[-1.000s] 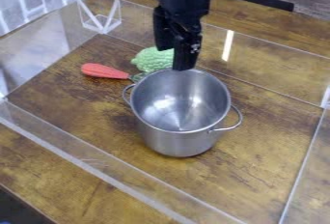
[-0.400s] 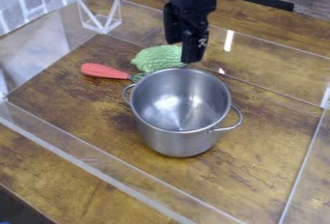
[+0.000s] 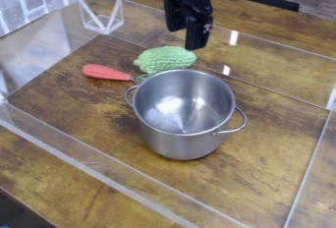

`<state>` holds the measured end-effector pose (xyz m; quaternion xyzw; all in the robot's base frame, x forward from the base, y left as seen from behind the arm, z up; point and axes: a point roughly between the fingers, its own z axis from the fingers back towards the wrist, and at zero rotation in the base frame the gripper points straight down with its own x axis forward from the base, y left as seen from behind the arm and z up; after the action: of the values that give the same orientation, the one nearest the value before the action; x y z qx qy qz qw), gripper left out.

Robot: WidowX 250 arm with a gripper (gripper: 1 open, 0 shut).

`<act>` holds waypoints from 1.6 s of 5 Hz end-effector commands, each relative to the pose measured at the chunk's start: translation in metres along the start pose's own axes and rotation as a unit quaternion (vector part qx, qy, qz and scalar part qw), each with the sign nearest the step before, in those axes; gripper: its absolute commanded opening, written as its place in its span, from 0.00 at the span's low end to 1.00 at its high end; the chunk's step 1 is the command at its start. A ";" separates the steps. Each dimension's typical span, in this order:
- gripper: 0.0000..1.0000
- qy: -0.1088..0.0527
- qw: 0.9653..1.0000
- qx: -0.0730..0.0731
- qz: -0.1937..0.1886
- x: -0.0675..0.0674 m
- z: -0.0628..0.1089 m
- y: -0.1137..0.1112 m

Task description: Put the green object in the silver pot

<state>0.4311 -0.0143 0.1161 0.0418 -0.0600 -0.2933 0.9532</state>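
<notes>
The green object [image 3: 164, 59], a light green knobbly lump, lies on the wooden table just behind the silver pot [image 3: 187, 112] and touches or nearly touches its far rim. The pot stands upright and shows nothing inside. My black gripper [image 3: 188, 28] hangs above and slightly behind the green object, clear of it, with its jaws open and nothing between them.
A red-handled spoon [image 3: 106, 72] lies left of the green object. Clear acrylic walls [image 3: 59, 40] fence the table on the left, front and right. A clear triangular stand [image 3: 101, 16] sits at the back left.
The gripper has risen and drawn back from just above the green object, which now shows fully. The object, pot and spoon have stayed put.
</notes>
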 end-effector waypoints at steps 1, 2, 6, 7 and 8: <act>1.00 -0.029 0.999 0.013 0.006 0.005 0.017 0.020; 1.00 -0.031 0.999 0.011 0.003 0.007 0.014 0.028; 1.00 -0.006 0.999 -0.007 0.051 -0.017 -0.040 0.055; 1.00 0.005 0.998 -0.015 0.062 -0.030 -0.058 0.058; 1.00 0.012 0.997 -0.021 0.066 -0.029 -0.067 0.050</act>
<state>0.4401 0.0456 0.0342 0.0127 -0.0216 -0.2305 0.9727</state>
